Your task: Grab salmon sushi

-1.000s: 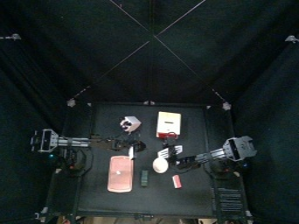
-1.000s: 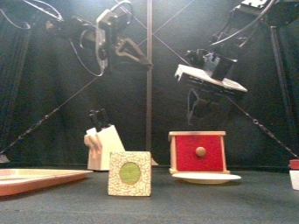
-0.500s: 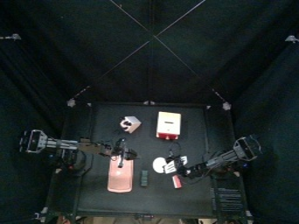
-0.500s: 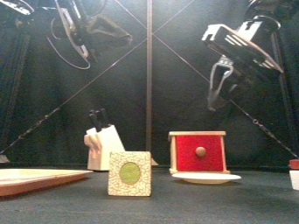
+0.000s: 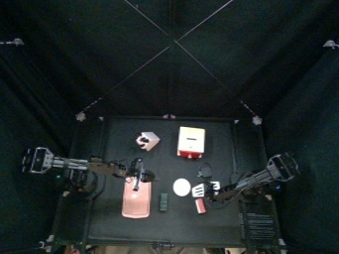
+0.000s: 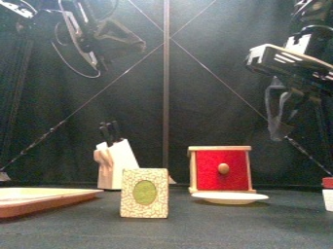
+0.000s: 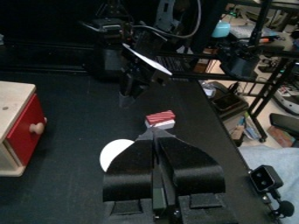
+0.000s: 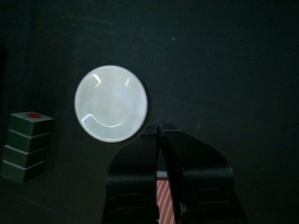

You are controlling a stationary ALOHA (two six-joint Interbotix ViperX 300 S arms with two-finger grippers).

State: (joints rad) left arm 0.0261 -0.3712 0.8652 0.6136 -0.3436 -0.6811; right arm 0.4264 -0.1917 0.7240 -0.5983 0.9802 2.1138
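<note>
The salmon sushi (image 5: 201,205), a tiny piece with a reddish striped top, lies on the table near its front right. It shows at the right edge of the front view (image 6: 326,183) and in the left wrist view (image 7: 159,117). My right gripper (image 5: 205,190) hangs low above it, jaws together and empty. In the right wrist view the sushi (image 8: 165,198) shows as a red sliver behind the closed right gripper (image 8: 162,131). My left gripper (image 5: 135,176) is shut and empty, held over the table's left half, and also shows in its wrist view (image 7: 156,138).
A white round disc (image 5: 181,186) lies just left of the sushi. A pale pink slab (image 5: 135,198) lies front left, with a small green block (image 6: 144,192) beside it. A red box (image 5: 193,141) and a knife block (image 5: 146,140) stand further back.
My right arm has swung from over the white disc toward the table's front right, ending over the sushi. My left arm drew back slightly to the left, then held still.
</note>
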